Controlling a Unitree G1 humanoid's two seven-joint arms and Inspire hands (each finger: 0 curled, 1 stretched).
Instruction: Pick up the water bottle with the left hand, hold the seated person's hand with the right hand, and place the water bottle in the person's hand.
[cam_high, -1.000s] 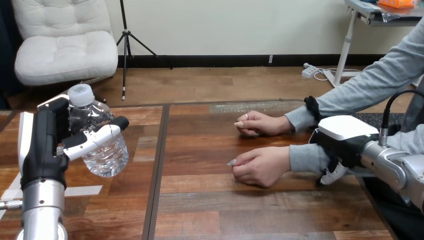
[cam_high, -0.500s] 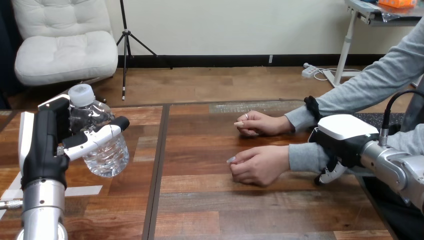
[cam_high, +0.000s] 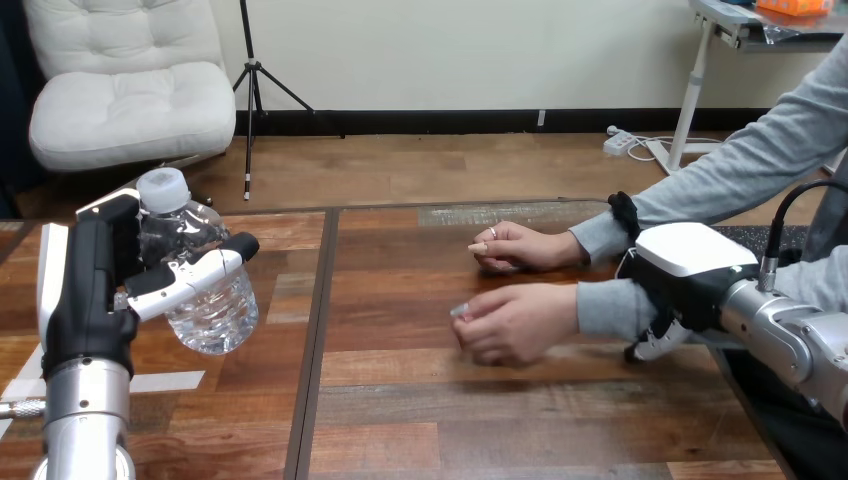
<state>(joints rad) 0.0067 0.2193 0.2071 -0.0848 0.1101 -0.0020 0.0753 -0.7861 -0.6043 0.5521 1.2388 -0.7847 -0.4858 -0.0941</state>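
Note:
A clear water bottle (cam_high: 205, 290) with a white cap hangs tilted above the table's left part, with my left hand (cam_high: 90, 285) shut round it, thumb across its front. The person's nearer hand (cam_high: 510, 322) is loosely curled, slightly off the table (cam_high: 400, 400) at centre right. My right hand (cam_high: 690, 275) lies over that arm's grey sleeve just behind the wrist, and its fingers (cam_high: 652, 342) curl down round the forearm. The bottle is well apart from the person's hand, to its left.
The person's farther hand (cam_high: 520, 245) rests on the table behind the nearer one. A dark seam (cam_high: 318, 340) runs front to back between two tabletop panels. White tape (cam_high: 165, 380) marks the left panel near my left arm.
The person's nearer hand has lifted a little and drifted left, and my right hand on the sleeve has risen slightly with it. My left hand and the bottle have stayed still.

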